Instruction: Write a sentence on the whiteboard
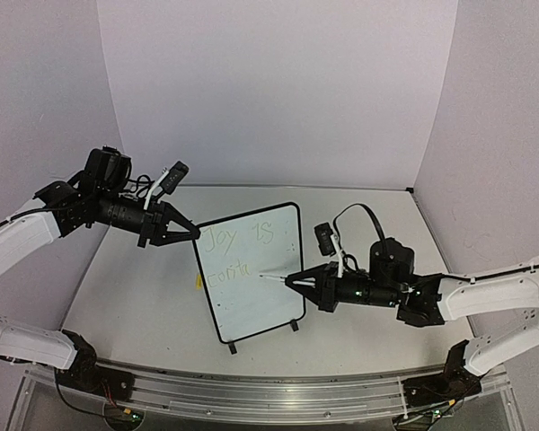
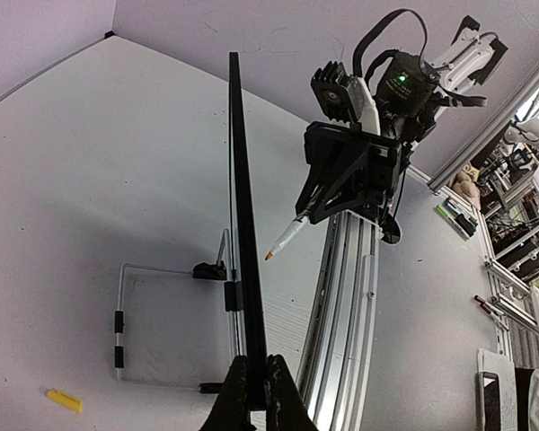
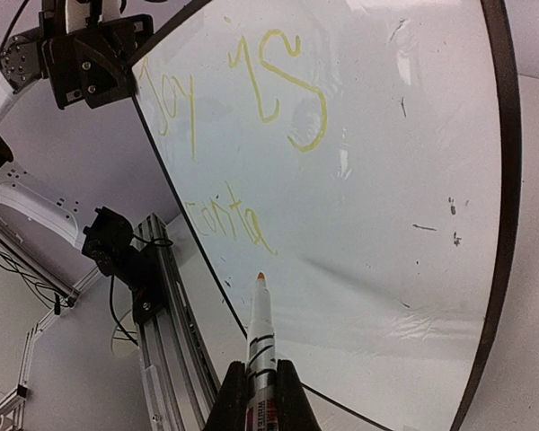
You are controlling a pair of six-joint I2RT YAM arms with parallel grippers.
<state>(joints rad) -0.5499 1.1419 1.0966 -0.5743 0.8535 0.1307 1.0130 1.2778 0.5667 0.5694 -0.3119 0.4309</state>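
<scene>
Steadying the whiteboard (image 1: 251, 269), upright on the tabletop (image 1: 135, 296), the left hand (image 1: 190, 233) pinches its ten-o'clock corner shut; the right hand (image 1: 294, 281), clamped on the marker (image 1: 274, 277), aims at the unfinished sentence (image 1: 242, 251). Heavy pen pressure could tip the whiteboard or break that pinch.

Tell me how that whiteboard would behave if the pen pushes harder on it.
Probably tippy: the whiteboard stands upright on two small feet and looks thin edge-on. The left claw pinching its upper corner is likely what steadies it. It looks stiff and light, so unheld it would probably slide or topple rather than bend.
</scene>
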